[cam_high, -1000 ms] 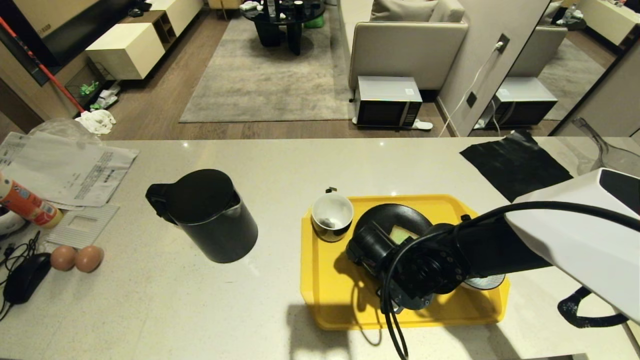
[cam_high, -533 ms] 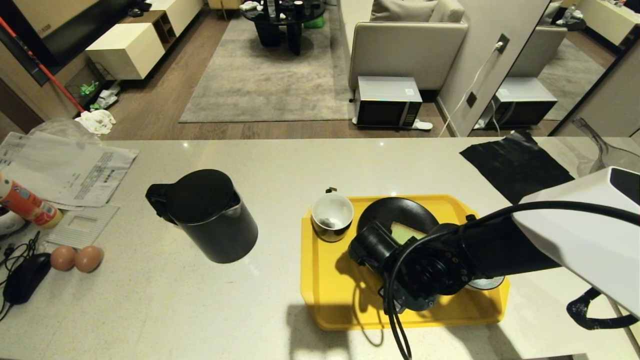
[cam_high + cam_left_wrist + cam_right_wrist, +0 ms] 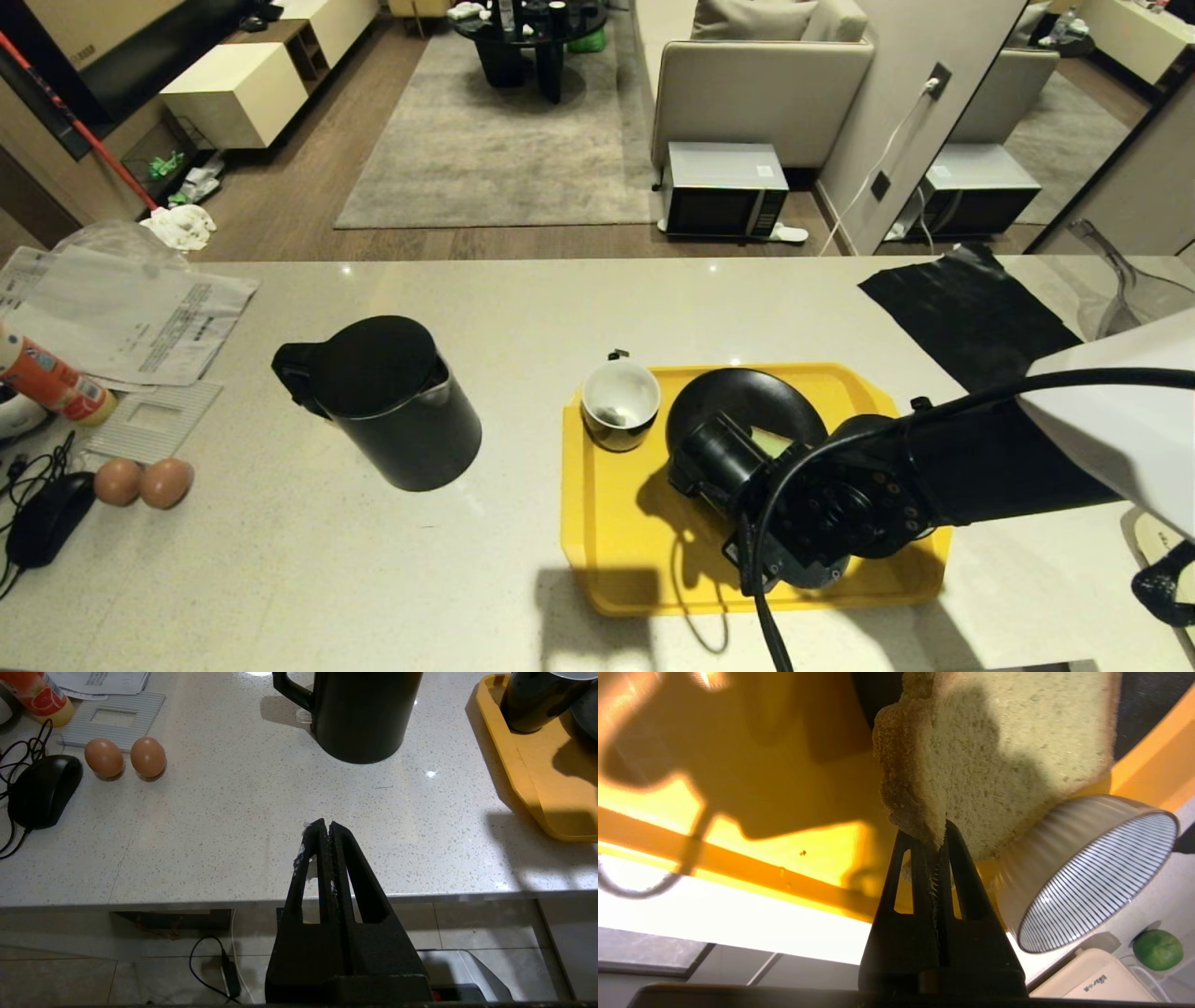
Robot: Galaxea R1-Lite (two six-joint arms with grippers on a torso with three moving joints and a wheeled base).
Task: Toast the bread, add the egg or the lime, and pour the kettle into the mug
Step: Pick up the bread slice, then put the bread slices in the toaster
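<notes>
While right gripper (image 3: 941, 835) clamps bread (image 3: 999, 751) edge, left gripper (image 3: 325, 828) pressed together; no legible writing.

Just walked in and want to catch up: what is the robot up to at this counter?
The right gripper is shut on the corner of the bread, holding it over the black plate on the yellow tray. The left gripper is shut and idle near the counter's front edge. The kettle and the mug stand untouched.
</notes>
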